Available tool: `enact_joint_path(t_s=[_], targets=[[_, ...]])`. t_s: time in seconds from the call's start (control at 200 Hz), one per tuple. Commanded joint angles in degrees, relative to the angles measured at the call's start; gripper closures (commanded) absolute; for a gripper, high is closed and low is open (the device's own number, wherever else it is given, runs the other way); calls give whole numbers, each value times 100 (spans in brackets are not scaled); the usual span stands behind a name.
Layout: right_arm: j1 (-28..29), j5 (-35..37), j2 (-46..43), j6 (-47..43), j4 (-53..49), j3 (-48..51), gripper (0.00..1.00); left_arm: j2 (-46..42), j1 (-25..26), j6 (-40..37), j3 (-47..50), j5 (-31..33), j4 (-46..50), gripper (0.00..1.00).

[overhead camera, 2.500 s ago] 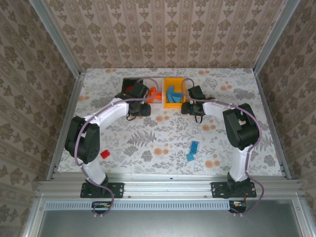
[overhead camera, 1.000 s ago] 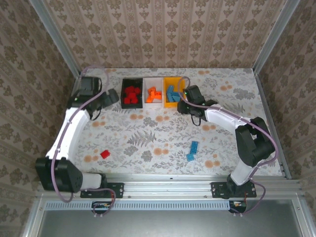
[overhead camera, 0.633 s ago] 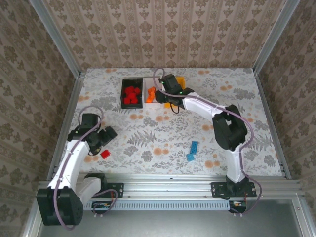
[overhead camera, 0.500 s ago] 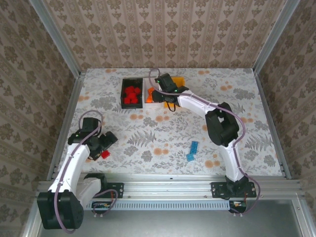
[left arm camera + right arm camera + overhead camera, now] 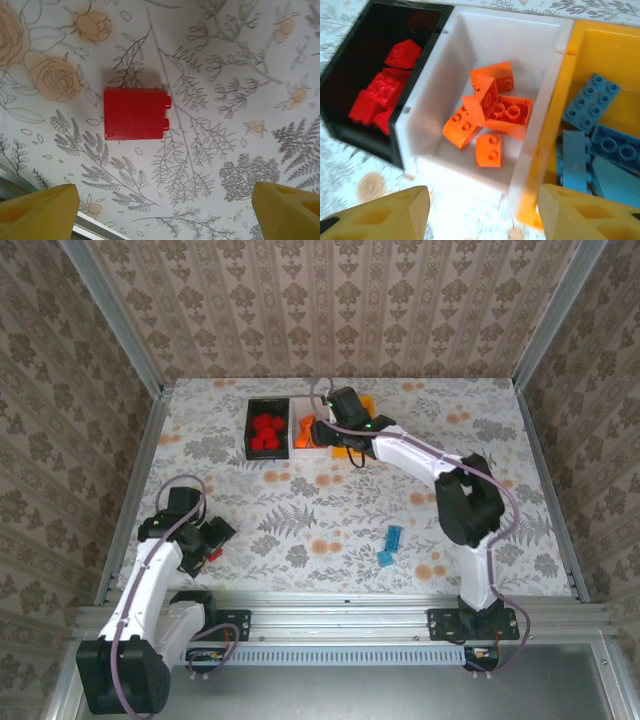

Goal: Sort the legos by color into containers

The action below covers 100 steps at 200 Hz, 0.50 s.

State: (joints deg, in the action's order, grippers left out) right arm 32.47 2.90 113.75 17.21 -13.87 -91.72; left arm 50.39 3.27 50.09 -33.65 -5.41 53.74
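Hovering spread over the red brick [image 5: 135, 114], the left gripper [image 5: 162, 214] may knock it aside if lowered off-centre; the right gripper [image 5: 482, 216] is also spread.

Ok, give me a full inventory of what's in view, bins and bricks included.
Black bin: one, black, far side, left of the row.
White bin: one, white, middle of the row.
Orange-yellow bin: one, orange-yellow, right of the row.
Red legos: several, red, in the black bin.
Orange legos: about five, orange, in the white bin.
Light blue legos: several, light blue, in the orange-yellow bin.
Loose red lego: one, red, on the table, near left.
Loose light blue legos: two, light blue, on the table, near right of centre.
Table: one, floral print.
Left jaws: yellow fingertips, open, above the loose red lego.
Right jaws: yellow fingertips, open, empty, over the bins.
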Motion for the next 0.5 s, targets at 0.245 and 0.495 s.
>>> enact_joint_path(t_s=[0.245,0.495], targets=[[75,-193,-1962,608,1015,1961,41,827,-203,369,526,-104,-775,23],[75,-218,-2684,702,1098,2648,45,1608,-367,96,422,18,-1246,45]])
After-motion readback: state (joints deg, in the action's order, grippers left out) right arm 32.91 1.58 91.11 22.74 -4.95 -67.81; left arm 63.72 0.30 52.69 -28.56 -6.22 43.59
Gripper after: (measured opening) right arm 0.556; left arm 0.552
